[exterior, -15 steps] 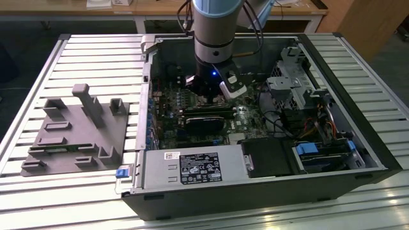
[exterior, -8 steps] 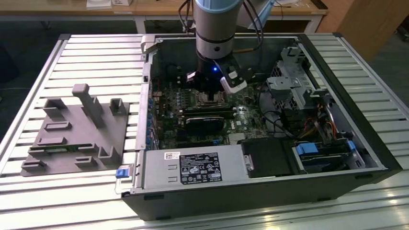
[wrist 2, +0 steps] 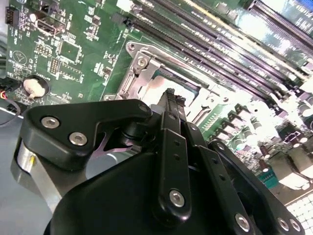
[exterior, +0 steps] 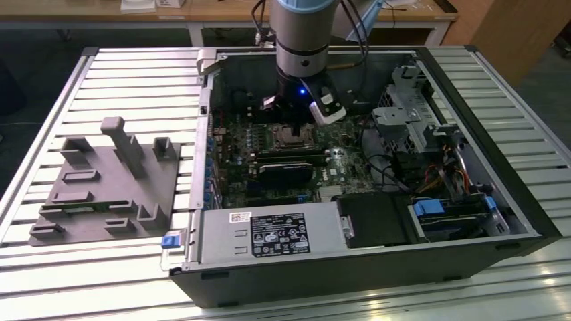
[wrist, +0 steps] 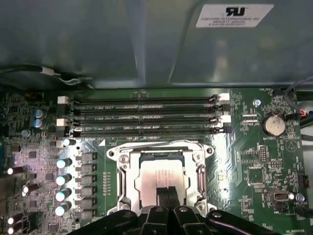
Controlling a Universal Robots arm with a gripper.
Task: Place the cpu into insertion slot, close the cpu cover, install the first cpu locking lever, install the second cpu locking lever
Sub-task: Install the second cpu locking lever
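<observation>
So the gripper point(wrist: 167, 192) is right down over the socket area with its fingers point(wrist: 167, 196) pressed together, tips resting on or just above the near edge of the cpu point(wrist: 161, 180), and there's nothing held between them as far as I can tell. The cpu looks like it's already sitting in the insertion slot point(wrist: 128, 181), silver-tan top facing up. The cpu cover point(wrist: 161, 155) seems to be down around it too, its metal frame lying flat with the chip showing through the window, though I can't swear it's fully seated. My read is the job is at the locking lever stage; the thin wire rods along the frame edges are hard to follow, so I can't tell if either one is latched. That calls for a careful push on a skinny rod without sliding onto the chip. Beyond the socket sit the four memory slots point(wrist: 146, 115), then the far case wall point(wrist: 98, 44).
</observation>
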